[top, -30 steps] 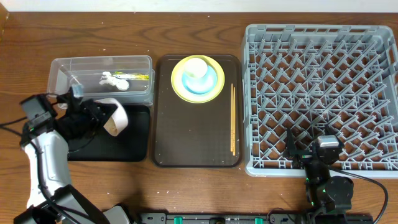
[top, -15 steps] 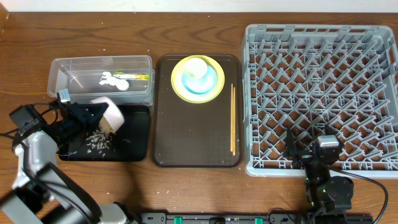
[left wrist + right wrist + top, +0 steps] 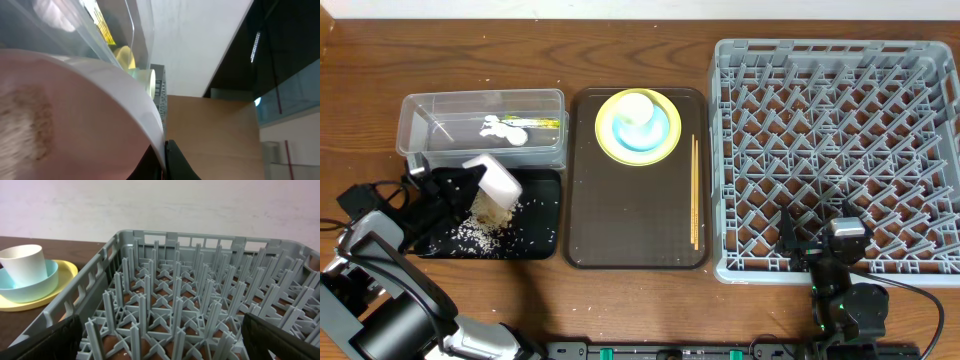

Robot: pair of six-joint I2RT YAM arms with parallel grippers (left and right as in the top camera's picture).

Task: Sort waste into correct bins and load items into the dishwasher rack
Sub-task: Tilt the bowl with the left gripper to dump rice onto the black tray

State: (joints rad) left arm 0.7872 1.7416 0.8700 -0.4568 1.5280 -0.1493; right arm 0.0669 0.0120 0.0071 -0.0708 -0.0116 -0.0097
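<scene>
A dark brown serving tray [image 3: 630, 220] sits mid-bench [image 3: 360, 100]. At its far end, one cream cup [image 3: 636, 108] stands in one light blue bowl [image 3: 660, 135] on one yellow plate [image 3: 603, 130]. Two chopsticks [image 3: 695, 190] lie along its right edge. Just left of it lies a black tray [image 3: 535, 225] scattered with rice [image 3: 475, 232]. There the left end effector [image 3: 470, 188] clamps a tilted white bowl [image 3: 498, 185]. Behind that, a clear tub [image 3: 420, 120] holds one tissue [image 3: 502, 128] and one wrapper [image 3: 542, 123]. Right of the serving tray stands one grey rack [image 3: 840, 150]. The right end effector [image 3: 817, 250] gapes wide and empty at the rack's near edge.
</scene>
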